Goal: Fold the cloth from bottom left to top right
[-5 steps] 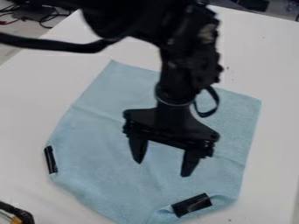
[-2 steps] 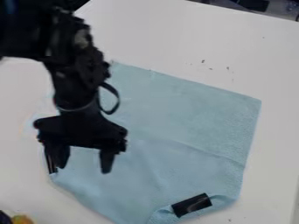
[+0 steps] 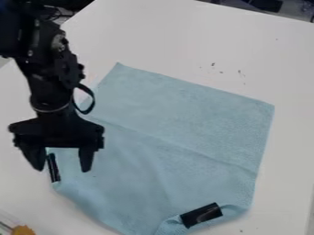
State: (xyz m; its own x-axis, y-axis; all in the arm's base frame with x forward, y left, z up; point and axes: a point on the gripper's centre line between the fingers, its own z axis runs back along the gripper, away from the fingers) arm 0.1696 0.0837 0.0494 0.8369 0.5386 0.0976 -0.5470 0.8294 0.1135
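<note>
A: What takes up the most room?

B: The white table, running under everything else here.

A: And on it?

B: The blue cloth, laid out across the middle and down to the bottom edge of the view. One corner points up toward the top, another to the right. A crease slants across it from the left side down to the right, and its lower right part is puckered.

A: Where is the robot arm?

B: On the left, coming in from the upper left corner and hanging down over the cloth's left side.

A: How about the gripper?

B: Its two fingers are spread well apart, pointing down, with nothing pinched between them. I cannot tell whether the tips touch the cloth.

A: Anything smaller?

B: A black block sits on the puckered part of the cloth. A narrower black strip is at the cloth's left edge, just beside the left-hand fingertip in the view. There's an orange-yellow thing at the bottom left, and a few dark specks on the table, above the cloth.
</note>
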